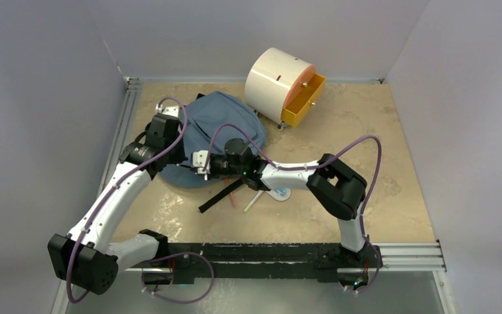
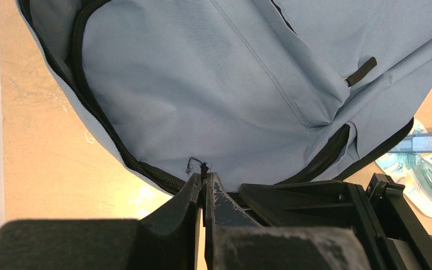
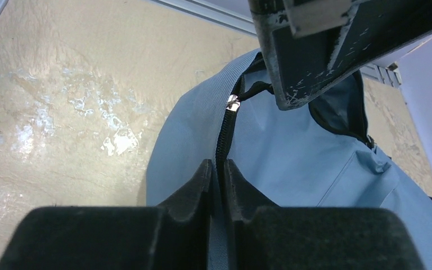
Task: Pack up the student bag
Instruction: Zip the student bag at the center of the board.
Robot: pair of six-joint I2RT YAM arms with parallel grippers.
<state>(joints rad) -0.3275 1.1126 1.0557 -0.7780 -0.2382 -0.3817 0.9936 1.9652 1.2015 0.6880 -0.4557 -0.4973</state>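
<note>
The slate-blue student bag lies on the table at the back left, its black zipper line running along the near edge. My left gripper is shut on a thin black zipper pull at the bag's edge. My right gripper is shut on the bag's rim, with the zipper line between its fingers. Just beyond it the silver slider hangs under the left gripper's finger. From above, both grippers meet at the bag's near left edge.
A cream cylindrical cabinet with an open orange drawer stands at the back. Near the right forearm lie a black strap, a pen and a white-and-teal item. Blue stationery lies beside the bag. A metal rail runs along the left.
</note>
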